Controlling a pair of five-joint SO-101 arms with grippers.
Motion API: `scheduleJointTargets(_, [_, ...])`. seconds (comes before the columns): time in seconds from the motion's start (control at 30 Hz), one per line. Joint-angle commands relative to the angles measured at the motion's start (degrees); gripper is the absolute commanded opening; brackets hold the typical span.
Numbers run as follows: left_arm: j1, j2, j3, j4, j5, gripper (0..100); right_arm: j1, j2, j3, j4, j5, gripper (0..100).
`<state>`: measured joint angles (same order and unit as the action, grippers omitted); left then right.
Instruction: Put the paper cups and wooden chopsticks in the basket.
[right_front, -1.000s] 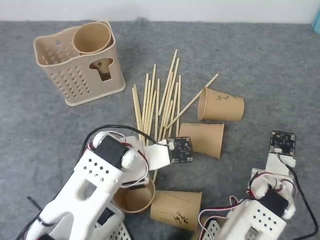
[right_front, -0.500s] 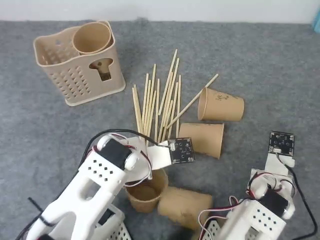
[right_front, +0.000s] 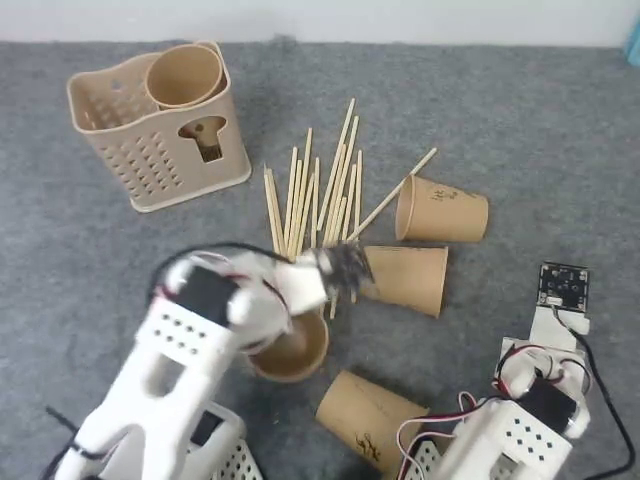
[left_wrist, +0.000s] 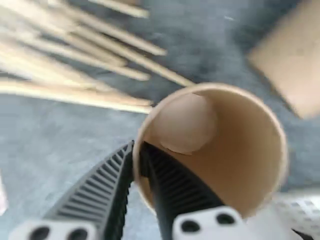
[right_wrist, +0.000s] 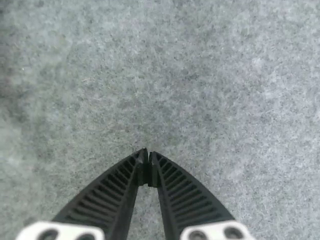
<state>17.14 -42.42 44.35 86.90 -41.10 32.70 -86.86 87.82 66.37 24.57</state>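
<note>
Nearest you, your left gripper (left_wrist: 138, 152) is pinched shut on the rim of the held cup (left_wrist: 215, 145), one finger inside and one outside. The cup's mouth tilts up. You cannot tell whether its base has left the carpet.

Your right gripper (right_wrist: 148, 167) has its jaws closed on nothing, over bare carpet at 4 o'clock of the table.

**Handling, as a judgement:**
- The paper cup is light and thin-walled and will go oval under a hard squeeze.
- The rolled rim is its stiffest part, so that pinch suits it.

**Around the held cup:**
- At its 5 o'clock, a fallen cup (right_front: 372, 420) lies on its side.
- At its 2 o'clock, a middle cup (right_front: 405, 278) and a far cup (right_front: 442, 210) also lie on their sides.
- At its 12 o'clock, the chopsticks (right_front: 315, 205) lie loosely fanned. They look stiff, slim and prone to roll, so take them mid-length.
- At 10 o'clock, well apart, is the basket (right_front: 150, 150), with a seated cup (right_front: 185, 75) upright in one compartment.

The grey carpet (right_front: 560, 130) is napped and should grip. A pale wall (right_front: 400, 20) lies beyond it.
</note>
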Motion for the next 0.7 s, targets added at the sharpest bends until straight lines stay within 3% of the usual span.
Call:
scheduleJointTargets(0.0, [-8.3,-0.8,-7.4,-0.6,2.8,1,-0.7,-0.9,-0.6,0.0,1.1,0.9])
scheduleJointTargets(0.2, [-15.9,-0.4,-15.3,-0.7,14.4,1,-0.7,-0.9,-0.6,0.0,1.1,0.9])
scheduleJointTargets(0.67, [-16.3,-0.3,-35.2,-5.9,44.8,1,-0.7,-0.9,-0.6,0.0,1.1,0.9])
